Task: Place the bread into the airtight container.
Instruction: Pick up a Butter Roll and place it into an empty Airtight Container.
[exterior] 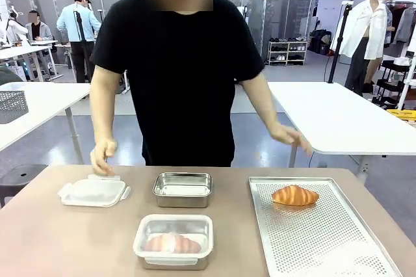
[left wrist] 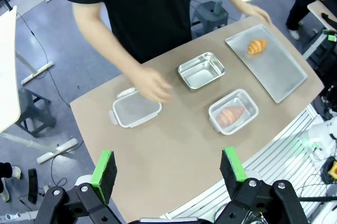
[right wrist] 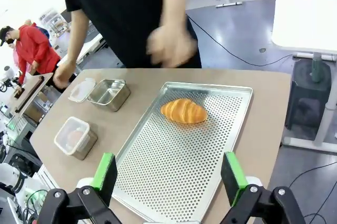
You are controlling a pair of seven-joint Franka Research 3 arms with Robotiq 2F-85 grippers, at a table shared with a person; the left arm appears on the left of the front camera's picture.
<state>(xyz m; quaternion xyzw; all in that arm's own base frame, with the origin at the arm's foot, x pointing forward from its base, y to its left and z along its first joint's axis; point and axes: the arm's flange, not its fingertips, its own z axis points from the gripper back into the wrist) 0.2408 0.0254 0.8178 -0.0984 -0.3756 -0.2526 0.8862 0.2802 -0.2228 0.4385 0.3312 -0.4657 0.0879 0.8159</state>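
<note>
A golden croissant, the bread, lies on a perforated metal tray at the table's right. An empty steel airtight container stands open mid-table, its clear lid beside it under the person's hand. My left gripper hangs open high above the table. My right gripper is open above the tray's near edge, well short of the bread.
A second container, lidded with a croissant inside, sits near the front edge. The person stands at the far side, the other hand hovering beyond the tray. White tables stand behind.
</note>
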